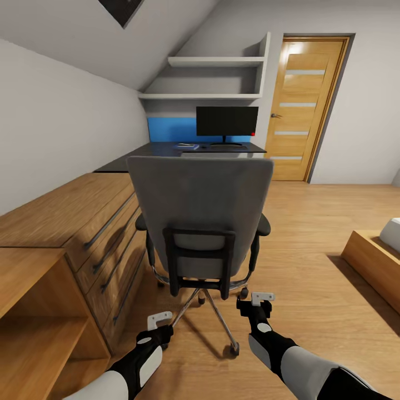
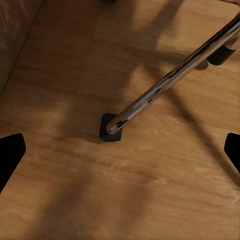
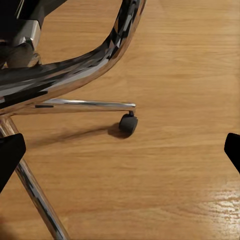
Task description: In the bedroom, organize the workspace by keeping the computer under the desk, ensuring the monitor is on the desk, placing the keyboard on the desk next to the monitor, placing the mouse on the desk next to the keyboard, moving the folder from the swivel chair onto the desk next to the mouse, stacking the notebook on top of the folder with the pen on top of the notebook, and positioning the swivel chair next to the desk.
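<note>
- The swivel chair [image 1: 200, 216] stands on the wooden floor [image 1: 311, 233] with its grey back turned to the robot, just in front of both grippers and short of the desk [image 1: 166, 151] at the far wall.
- Its chrome five-star base [image 1: 214, 316] spreads on casters below the seat; one chrome leg with a black caster [image 2: 111, 127] shows in the left wrist view, another caster [image 3: 128, 123] in the right wrist view.
- The monitor [image 1: 226, 122] stands upright on the glossy black desk top, with a small flat thing [image 1: 188, 146] lying just beside its foot, too small to name.
- A light wooden dresser [image 1: 72, 222] with long bar handles runs along the wall on the robot's left.
- The left gripper [image 1: 159, 319] hangs low near the chair base, its fingers apart and holding nothing.
- The right gripper [image 1: 262, 299] hovers by the chair's lower right side, its fingers likewise spread with nothing between them.
- A wooden door [image 1: 305, 105] stands closed beyond the desk.
</note>
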`<state>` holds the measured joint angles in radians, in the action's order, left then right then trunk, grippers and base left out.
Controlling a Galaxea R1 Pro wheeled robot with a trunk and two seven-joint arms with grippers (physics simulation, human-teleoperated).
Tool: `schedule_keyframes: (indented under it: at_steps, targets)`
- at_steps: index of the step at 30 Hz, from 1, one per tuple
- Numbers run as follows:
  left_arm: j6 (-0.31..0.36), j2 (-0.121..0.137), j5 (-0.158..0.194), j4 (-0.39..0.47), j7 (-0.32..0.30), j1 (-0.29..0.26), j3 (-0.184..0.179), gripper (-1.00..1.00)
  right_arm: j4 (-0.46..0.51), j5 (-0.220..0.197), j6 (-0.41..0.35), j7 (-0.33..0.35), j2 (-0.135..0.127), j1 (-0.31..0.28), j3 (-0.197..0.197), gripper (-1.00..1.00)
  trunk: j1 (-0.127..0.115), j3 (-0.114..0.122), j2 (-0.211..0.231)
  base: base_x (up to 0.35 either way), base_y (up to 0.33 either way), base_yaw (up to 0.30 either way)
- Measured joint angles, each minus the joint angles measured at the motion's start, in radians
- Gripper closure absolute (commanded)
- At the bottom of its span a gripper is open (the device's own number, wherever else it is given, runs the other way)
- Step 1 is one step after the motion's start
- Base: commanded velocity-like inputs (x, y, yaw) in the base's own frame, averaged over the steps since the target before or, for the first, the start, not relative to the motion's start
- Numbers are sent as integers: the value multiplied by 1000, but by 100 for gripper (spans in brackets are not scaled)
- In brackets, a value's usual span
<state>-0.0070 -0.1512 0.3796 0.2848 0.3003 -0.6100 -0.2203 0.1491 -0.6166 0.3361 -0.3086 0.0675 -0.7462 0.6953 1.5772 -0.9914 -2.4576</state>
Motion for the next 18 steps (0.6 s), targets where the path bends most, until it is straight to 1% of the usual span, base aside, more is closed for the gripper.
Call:
schedule_keyframes:
  at_steps: [10,16,18]
  targets:
    - [-4,-1,0,6,-3,0,0,-100,1,1,0,0,0,1,0,-100,0,0,0,0,0,0]
    - [-5,-1,0,8,-1,0,0,-100,1,1,0,0,0,1,0,-100,23,-19,-42,0,0,0]
    - [-5,-1,0,8,-1,0,0,-100,1,1,0,0,0,1,0,-100,24,-26,-42,0,0,0]
